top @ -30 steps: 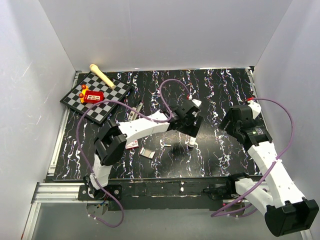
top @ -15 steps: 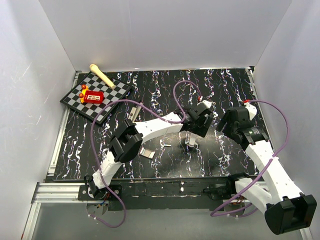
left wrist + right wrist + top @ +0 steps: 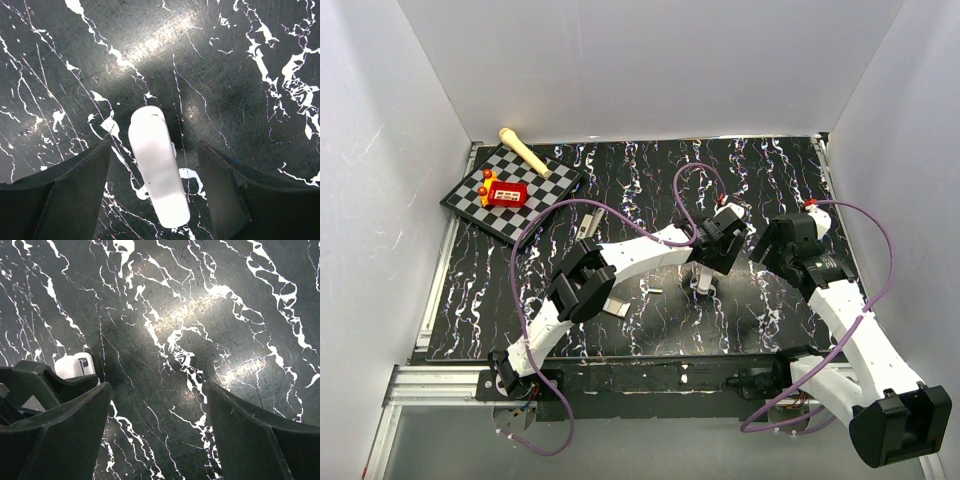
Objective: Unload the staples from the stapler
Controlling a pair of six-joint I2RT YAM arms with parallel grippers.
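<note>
The stapler (image 3: 588,222), slim and white, lies on the black marbled table between my left gripper's open fingers. A tiny silvery strip (image 3: 656,291), probably the staples, lies at mid-table, left of my left gripper. My left gripper (image 3: 703,277) (image 3: 154,150) is open and points down. Its fingers straddle the stapler without touching it. My right gripper (image 3: 767,250) (image 3: 159,390) is open and empty over bare table, just right of the left gripper.
A checkerboard (image 3: 535,210) at the back left carries a red toy (image 3: 507,193) and a wooden stick (image 3: 525,150). A small flat silvery piece (image 3: 615,305) lies by the left arm's elbow. The stapler's end (image 3: 75,365) shows beside the right gripper's left finger.
My left arm has reached further right and brought its open gripper down around the stapler. My right gripper has shifted slightly left. Nothing was taken hold of.
</note>
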